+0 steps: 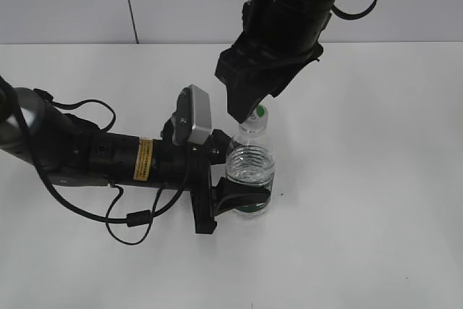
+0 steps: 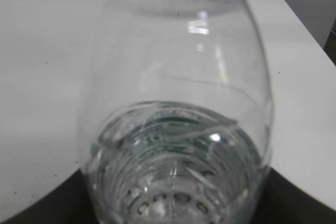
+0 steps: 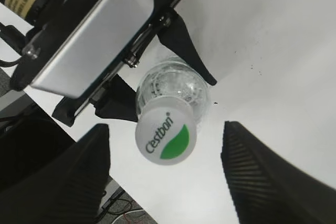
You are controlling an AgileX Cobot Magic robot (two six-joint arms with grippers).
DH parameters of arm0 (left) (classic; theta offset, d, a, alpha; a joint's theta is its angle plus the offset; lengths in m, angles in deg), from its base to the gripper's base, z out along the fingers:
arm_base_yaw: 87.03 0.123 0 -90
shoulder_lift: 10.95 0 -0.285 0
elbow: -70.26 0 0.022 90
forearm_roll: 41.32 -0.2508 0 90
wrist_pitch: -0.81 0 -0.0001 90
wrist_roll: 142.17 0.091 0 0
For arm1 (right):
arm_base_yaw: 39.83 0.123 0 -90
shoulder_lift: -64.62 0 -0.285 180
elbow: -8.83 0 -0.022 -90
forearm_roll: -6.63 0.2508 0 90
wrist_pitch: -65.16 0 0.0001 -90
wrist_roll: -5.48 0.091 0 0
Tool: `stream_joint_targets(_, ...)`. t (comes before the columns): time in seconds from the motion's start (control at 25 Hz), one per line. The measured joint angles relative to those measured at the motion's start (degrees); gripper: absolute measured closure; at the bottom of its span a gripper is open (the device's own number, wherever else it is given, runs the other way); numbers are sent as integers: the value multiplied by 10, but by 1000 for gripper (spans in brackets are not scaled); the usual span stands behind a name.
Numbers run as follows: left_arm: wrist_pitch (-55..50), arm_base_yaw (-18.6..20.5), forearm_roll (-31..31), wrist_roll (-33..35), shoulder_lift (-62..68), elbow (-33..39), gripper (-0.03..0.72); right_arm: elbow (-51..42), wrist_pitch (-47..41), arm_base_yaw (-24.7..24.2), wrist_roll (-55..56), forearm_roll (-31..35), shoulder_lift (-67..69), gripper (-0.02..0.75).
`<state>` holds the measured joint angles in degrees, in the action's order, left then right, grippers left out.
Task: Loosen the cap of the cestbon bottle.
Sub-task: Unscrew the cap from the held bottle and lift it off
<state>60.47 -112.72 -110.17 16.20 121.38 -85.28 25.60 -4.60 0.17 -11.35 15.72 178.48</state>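
Upright cestbon bottle (image 1: pixel 251 168) clamped low by left end effector (image 1: pixel 242 199); right end effector (image 3: pixel 167 177) directly above, spread wide astride the cap (image 3: pixel 165 134), untouched.

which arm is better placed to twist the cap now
Right. The right gripper hangs open directly over the cap, a finger on either side, not yet touching. The left gripper is clamped low around the cestbon bottle, steadying it.
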Motion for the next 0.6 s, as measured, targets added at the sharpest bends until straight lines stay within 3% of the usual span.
stream_joint_targets(0.36, -1, 0, 1, 0, 0, 0, 273, 0, 0, 0, 7, 4, 22, 242)
stream_joint_targets(0.6, -1, 0, 1, 0, 0, 0, 273, 0, 0, 0, 9, 4, 23, 370)
